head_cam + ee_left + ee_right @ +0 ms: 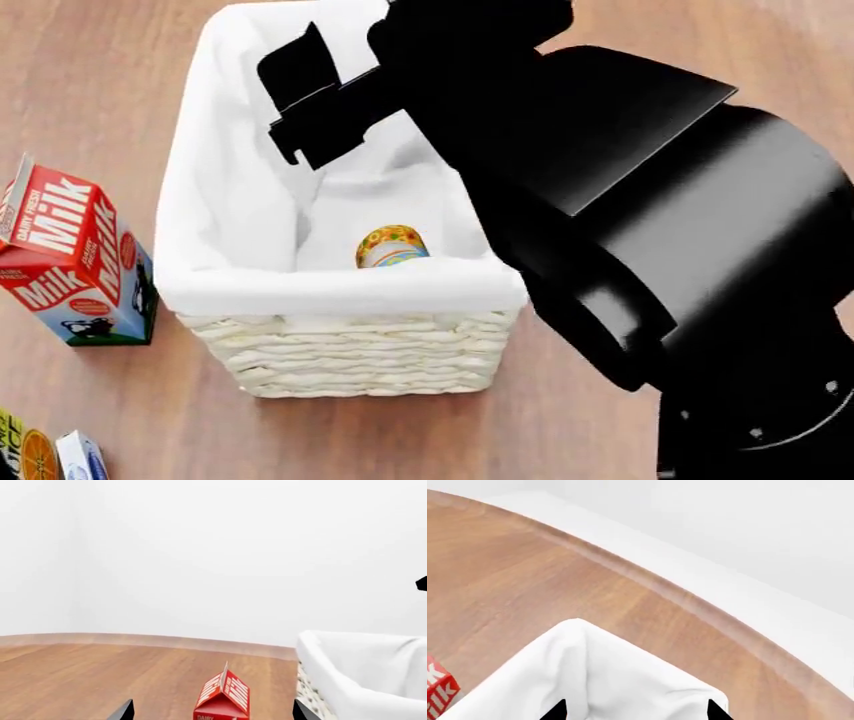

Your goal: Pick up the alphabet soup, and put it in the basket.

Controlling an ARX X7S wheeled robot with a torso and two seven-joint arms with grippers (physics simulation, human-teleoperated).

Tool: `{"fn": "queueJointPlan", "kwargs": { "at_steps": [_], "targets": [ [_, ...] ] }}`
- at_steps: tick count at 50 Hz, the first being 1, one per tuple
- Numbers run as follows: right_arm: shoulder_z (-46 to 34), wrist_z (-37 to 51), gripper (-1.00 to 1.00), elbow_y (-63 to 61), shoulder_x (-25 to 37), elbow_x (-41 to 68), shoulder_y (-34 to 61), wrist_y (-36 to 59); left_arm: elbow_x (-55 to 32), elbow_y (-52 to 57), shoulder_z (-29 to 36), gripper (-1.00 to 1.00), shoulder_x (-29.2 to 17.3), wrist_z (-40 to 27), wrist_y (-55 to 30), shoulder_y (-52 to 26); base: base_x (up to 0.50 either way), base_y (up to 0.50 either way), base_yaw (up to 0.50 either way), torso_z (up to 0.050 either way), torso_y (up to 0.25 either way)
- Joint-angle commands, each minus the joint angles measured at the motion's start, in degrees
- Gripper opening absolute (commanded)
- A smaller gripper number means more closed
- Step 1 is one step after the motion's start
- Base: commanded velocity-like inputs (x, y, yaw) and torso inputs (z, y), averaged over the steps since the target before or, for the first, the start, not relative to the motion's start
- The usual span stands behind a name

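Now, left of the basket [340,350] stands 1 red milk carton [74,260] on the wooden counter [80,80]. Inside the basket, near its front wall, lies the alphabet soup [390,246]. Above the basket's far half hangs the right pincer [300,100], fingertips apart. The left pincer [212,711] also shows its tips apart.

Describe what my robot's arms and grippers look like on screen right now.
Head view: the right arm is glossy black, built of bulky rounded housings with flat angular panels; no cables or markings show. Its gripper is black and blocky. In each wrist view only two dark pointed fingertips poke in. The left arm itself isn't visible.
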Motion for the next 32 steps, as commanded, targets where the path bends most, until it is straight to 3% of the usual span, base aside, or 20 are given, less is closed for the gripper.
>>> {"fn": "queueJointPlan", "kwargs": {
  "at_steps": [1,6,12,16,18,22,32],
  "targets": [
    [11.16,4.79,1.0,-26.27,10.94,7.78,-8.39,1.8,-0.28,-0.17,-0.47,1.0,-0.03,-0.48,0.33,0.04,0.0,0.0,0.0,0.0,0.0],
    [14.54,6.86,1.0,-39.77,20.43,0.02,-22.0,-10.41,-0.62,0.04,-1.03,1.0,-0.22,-0.79,0.67,0.24,0.0,0.0,0.0,0.0,0.0],
    [23.53,7.1,1.0,-45.98,26.11,-10.74,-50.69,-33.62,-0.76,0.02,-1.45,1.0,-0.22,-1.13,1.13,0.38,0.0,0.0,0.0,0.0,0.0],
    [28.91,6.47,1.0,-44.14,24.06,-16.12,-65.63,-48.32,-0.99,-0.05,-1.83,1.0,-0.29,-1.36,1.29,0.35,0.0,0.0,0.0,0.0,0.0],
    [32.66,2.95,1.0,-42.55,22.36,-13.85,-73.99,-56.86,-0.89,-0.38,-1.99,1.0,-0.26,-1.52,1.21,0.26,0.0,0.0,0.0,0.0,0.0],
    [34.42,1.82,1.0,-40.72,20.96,-17.24,-80.12,-62.92,-1.12,0.03,-2.47,1.0,-0.41,-1.84,1.59,0.69,0.0,0.0,0.0,0.0,0.0],
    [33.68,-1.75,1.0,-27.78,10.49,-27.0,-91.98,-86.84,-0.5,0.92,-3.37,1.0,-0.37,-2.54,3.92,1.88,0.0,0.0,0.0,0.0,0.0]
  ]
}}
